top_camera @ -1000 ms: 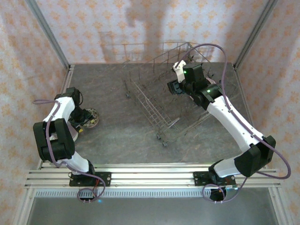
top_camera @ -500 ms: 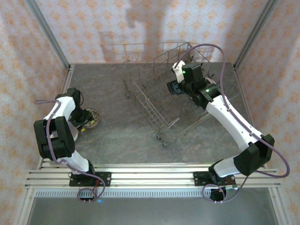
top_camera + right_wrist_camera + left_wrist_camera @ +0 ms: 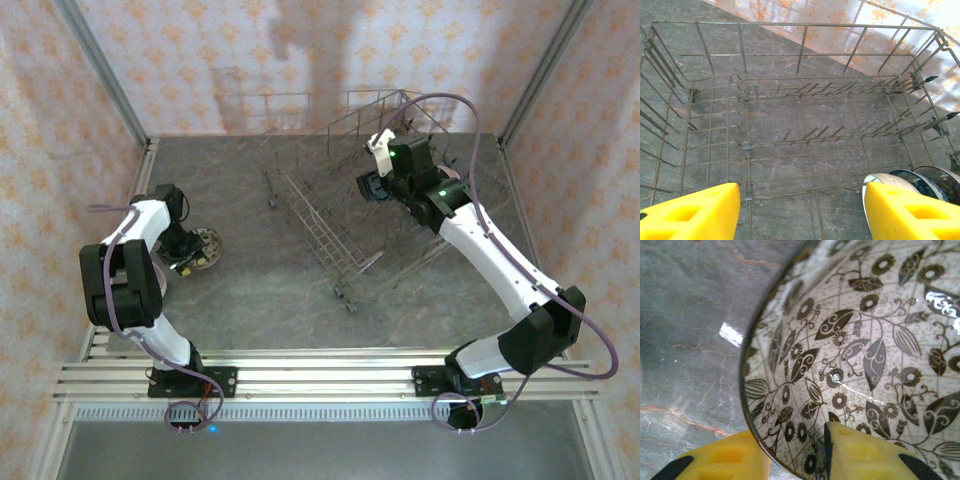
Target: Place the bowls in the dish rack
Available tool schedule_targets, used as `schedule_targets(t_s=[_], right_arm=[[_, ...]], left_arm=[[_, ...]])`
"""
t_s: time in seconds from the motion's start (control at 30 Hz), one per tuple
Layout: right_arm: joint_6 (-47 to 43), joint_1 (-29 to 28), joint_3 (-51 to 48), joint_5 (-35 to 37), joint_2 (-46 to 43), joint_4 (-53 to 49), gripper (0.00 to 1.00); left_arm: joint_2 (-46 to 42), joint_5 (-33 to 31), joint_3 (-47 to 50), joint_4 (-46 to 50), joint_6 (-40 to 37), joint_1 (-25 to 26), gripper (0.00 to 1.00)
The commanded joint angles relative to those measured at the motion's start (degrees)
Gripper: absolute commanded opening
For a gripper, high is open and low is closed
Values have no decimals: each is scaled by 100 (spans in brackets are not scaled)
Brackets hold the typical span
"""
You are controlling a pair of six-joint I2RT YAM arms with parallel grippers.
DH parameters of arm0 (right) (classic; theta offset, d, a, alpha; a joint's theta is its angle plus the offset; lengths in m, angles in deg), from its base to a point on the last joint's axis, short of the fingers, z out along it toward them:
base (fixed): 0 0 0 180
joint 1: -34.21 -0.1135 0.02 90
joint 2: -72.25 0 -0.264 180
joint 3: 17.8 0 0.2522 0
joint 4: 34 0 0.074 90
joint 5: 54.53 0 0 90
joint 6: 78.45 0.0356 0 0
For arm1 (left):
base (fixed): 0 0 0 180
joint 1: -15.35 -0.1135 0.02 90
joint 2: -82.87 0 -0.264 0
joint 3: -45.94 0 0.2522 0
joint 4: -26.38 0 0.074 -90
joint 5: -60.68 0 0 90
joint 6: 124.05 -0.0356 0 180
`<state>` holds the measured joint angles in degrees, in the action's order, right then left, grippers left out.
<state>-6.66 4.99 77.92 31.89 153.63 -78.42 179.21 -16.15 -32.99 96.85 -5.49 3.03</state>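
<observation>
Leftward in the top view, the left gripper (image 3: 183, 250) has closed in on the cream ceramic bowl with dark leaf-and-flower pattern (image 3: 207, 245), nudging it slightly right on the grey marbled tabletop (image 3: 260, 295). Its yellow pads (image 3: 865, 457) straddle the rim, one inside and one outside, for a wall pinch; whether they clamp yet I cannot tell. The right gripper (image 3: 802, 212), spread wide and empty, hangs over the grey wire dish rack (image 3: 803, 24), likely waiting. Other bowls (image 3: 890, 179) stand at that frame's lower right.
</observation>
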Motion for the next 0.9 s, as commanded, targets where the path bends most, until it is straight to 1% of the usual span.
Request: schedule_targets(t_s=[0.0, 0.23, 0.37, 0.47, 0.67, 0.8, 0.87], right_arm=[[-73, -8, -70, 182, -50, 16, 66], [-63, -6, -117, 199, -104, 7, 66], [-59, -6, -118, 234, -157, 7, 66], [-51, -6, -127, 252, -190, 14, 66], [-24, -6, -118, 244, -201, -17, 66], [-24, -6, -115, 252, -214, -28, 66], [-24, -6, -96, 252, -210, -45, 66]], left_arm=[[131, 134, -145, 237, -166, 172, 27], [261, 297, -179, 192, -235, 498, 18], [333, 283, -257, 176, -241, 688, 17], [340, 321, -308, 60, -210, 789, 19], [515, 452, -497, -67, -286, 954, 32], [574, 395, -592, -131, -336, 994, 33], [601, 334, -612, -142, -367, 994, 31]])
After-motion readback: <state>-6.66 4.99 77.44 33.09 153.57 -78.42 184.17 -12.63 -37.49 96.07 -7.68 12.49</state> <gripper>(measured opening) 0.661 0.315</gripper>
